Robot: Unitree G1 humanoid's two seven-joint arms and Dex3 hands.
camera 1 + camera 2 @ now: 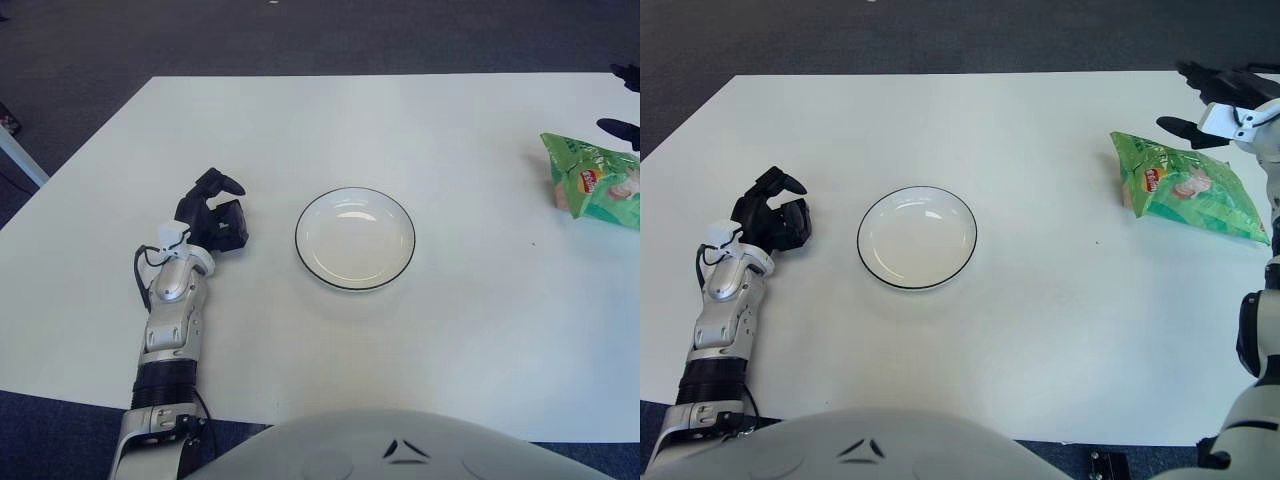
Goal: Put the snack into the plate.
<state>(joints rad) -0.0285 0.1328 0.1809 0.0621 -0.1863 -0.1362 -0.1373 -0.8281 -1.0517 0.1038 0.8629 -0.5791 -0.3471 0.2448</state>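
snack: a green bag lies flat on the white table, far to the right and well apart from the plate, its red logo facing up near its left end.
plate: a white plate with a thin dark rim sits near the middle of the table, nothing in it.
right hand: the right hand shows just beyond the bag's far left corner, fingers spread apart and holding nothing; one dark fingertip sits close to the top edge of the bag, though whether it touches cannot be told. in the left eye view only two dark fingertips of this hand show at the right border.
left hand: the left hand shows on the table to the left of the plate, near it but apart, dark fingers curled inward around nothing, silver forearm running back toward the near edge.
setting: dark carpet surrounds the table; the robot's pale grey body fills the bottom of both views.
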